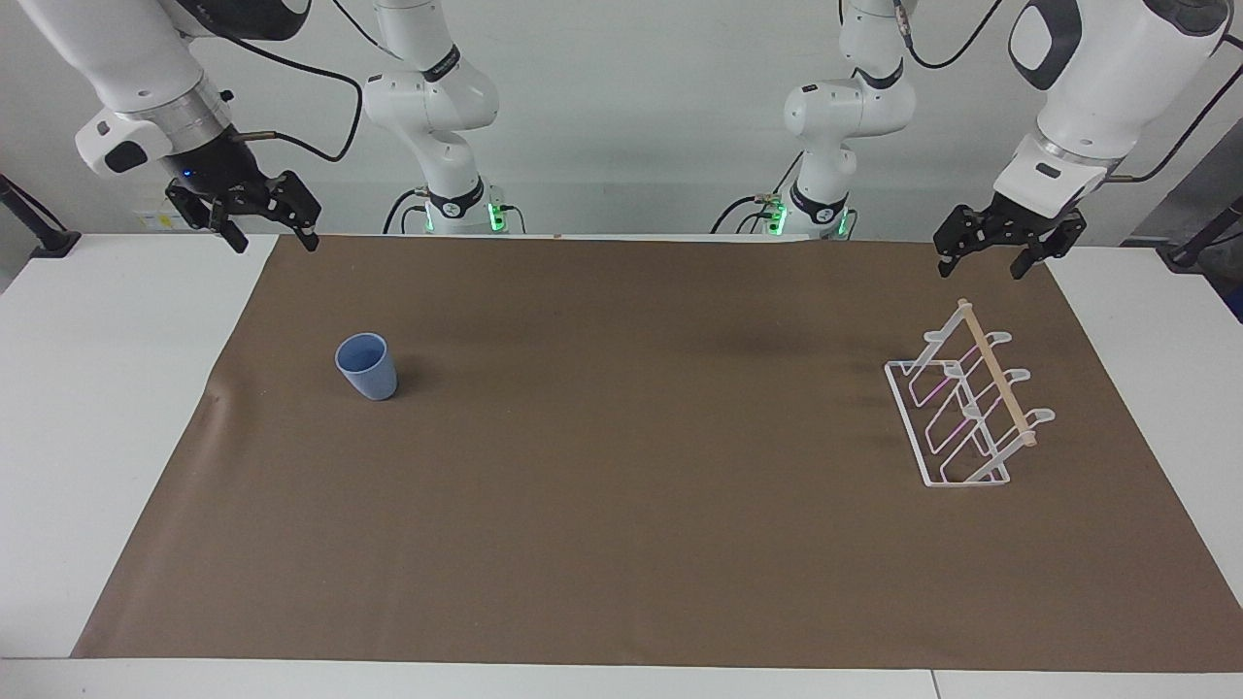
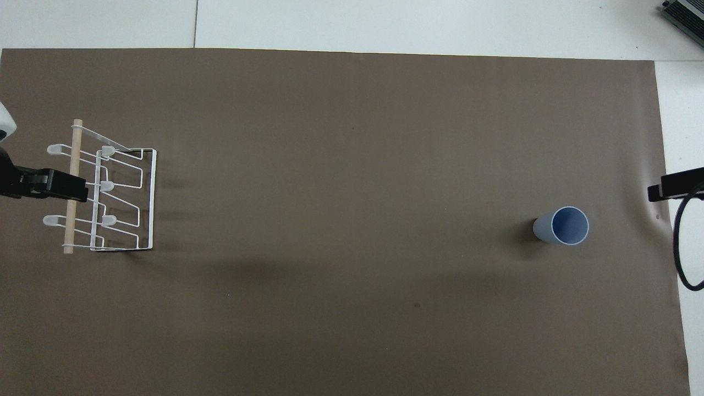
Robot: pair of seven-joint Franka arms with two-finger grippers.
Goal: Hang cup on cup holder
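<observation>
Brown mat on white table

Facing camera high, looks toward robots; overhead steeply down; both share mat.

Matt light-blue plastic cup, white wire cup holder with pale wooden dowel, matt brown paper mat

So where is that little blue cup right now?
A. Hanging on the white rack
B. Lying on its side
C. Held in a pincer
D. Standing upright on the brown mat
D: the cup stands upright, open end up, on the brown mat, far from the rack, and neither pincer touches it.
</observation>
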